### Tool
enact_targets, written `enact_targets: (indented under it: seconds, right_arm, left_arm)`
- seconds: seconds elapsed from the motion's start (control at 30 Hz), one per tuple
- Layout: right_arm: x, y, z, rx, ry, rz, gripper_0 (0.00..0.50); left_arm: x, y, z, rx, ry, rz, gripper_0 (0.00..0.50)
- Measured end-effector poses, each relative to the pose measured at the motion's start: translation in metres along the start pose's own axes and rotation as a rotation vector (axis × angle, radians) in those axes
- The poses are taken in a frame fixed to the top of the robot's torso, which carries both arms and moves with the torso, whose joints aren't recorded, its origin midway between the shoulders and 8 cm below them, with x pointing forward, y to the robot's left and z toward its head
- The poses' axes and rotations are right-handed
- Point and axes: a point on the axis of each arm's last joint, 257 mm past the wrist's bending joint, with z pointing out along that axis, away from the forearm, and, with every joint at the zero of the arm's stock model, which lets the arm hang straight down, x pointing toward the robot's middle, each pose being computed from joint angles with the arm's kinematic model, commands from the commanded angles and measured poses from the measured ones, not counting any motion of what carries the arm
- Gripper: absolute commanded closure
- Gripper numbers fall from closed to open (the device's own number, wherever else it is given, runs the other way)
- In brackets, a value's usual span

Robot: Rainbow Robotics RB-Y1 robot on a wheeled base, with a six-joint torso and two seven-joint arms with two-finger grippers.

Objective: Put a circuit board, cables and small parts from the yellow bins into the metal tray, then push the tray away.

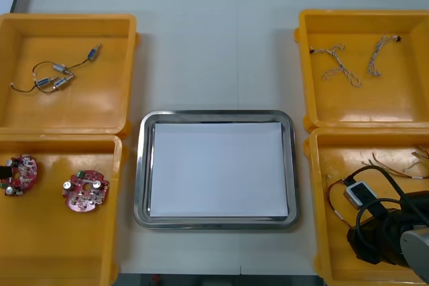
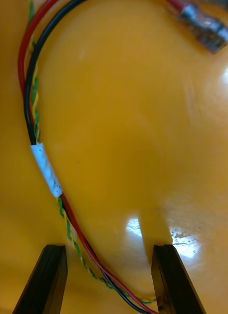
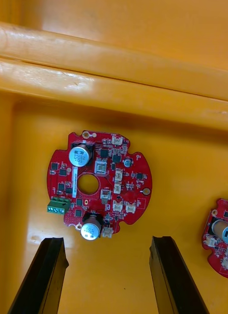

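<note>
Cable [image 2: 45,169] | right gripper [image 2: 109,250] open, low in the near right yellow bin [image 1: 320,219]; cable slants between its fingers from left one toward right one | glossy red and black leads, twisted yellow-green pair, white tape band | left gripper [image 3: 106,240] open, round red circuit board [image 3: 99,184] just ahead | metal tray [image 1: 214,114] white inside

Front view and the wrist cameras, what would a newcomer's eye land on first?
The shiny metal tray, white inside, sits mid-table between the yellow bins. Two round red circuit boards lie in the near left bin, and the left claw hangs open above one. The right claw, open too, is low in the near right bin over a red and black cable.
</note>
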Motion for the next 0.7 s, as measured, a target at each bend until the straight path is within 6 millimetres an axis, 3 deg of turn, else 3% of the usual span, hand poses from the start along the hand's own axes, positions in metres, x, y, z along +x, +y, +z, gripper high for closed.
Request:
enact_targets:
  seconds: [0.1, 0.17, 0.2, 0.23, 0.3, 0.7]
  right_arm:
    - [0.0, 0.002, 0.0, -0.002, 0.001, -0.003, 0.0]
    - [0.0, 0.002, 0.0, -0.002, 0.001, -0.003, 0.06]
    - [0.0, 0.002, 0.0, -0.003, 0.001, -0.003, 0.183]
    - [0.0, 0.002, 0.001, -0.003, 0.001, -0.004, 0.343]
    - [0.0, 0.003, 0.001, -0.005, 0.002, -0.005, 0.5]
    - [0.0, 0.004, 0.001, -0.005, 0.002, -0.007, 0.5]
  left_arm:
    - [0.001, -0.003, 0.002, 0.01, -0.005, -0.012, 0.0]
    - [0.001, -0.005, 0.003, 0.017, -0.009, -0.018, 0.0]
    - [0.002, -0.006, 0.004, 0.021, -0.012, -0.023, 0.0]
    - [0.002, -0.007, 0.005, 0.025, -0.013, -0.029, 0.0]
    - [0.004, -0.009, 0.006, 0.034, -0.017, -0.044, 0.0]
    - [0.006, 0.003, 0.014, 0.038, -0.075, 0.025, 0.0]
